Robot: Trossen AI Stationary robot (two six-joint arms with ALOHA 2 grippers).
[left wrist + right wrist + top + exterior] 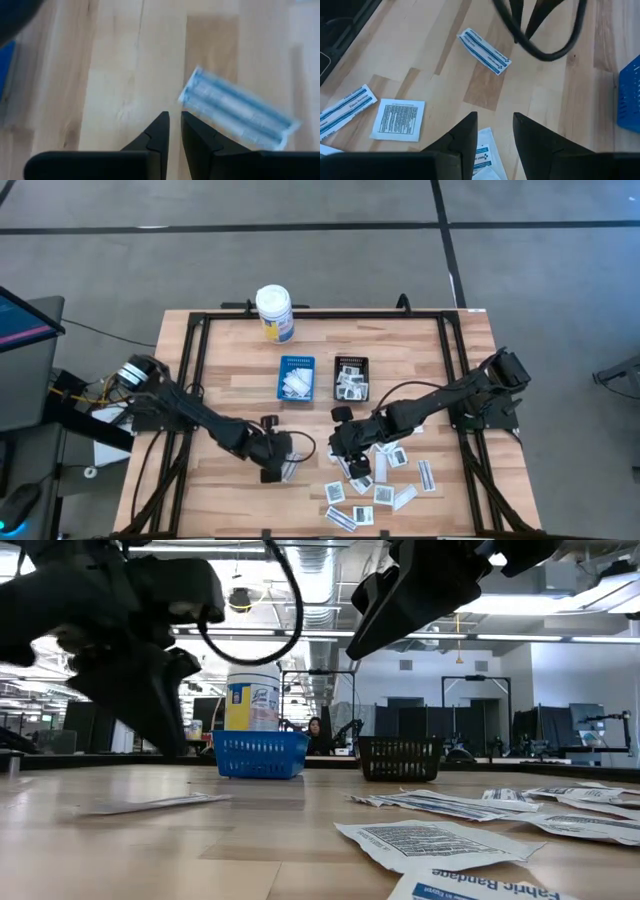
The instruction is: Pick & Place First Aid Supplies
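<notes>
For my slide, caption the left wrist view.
Left claw, nearly closed and empty, hovers over the wooden table beside a blue-striped bandage packet.

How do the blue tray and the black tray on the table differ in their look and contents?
The blue tray is bright blue, while the black tray is dark mesh. The blue tray holds plain white narrow packets; the black tray holds squarish packets with dark print. The blue tray stands nearer the white bottle; the black tray lies on the right arm's side. Both are small, rectangular, upright and side by side.
</notes>
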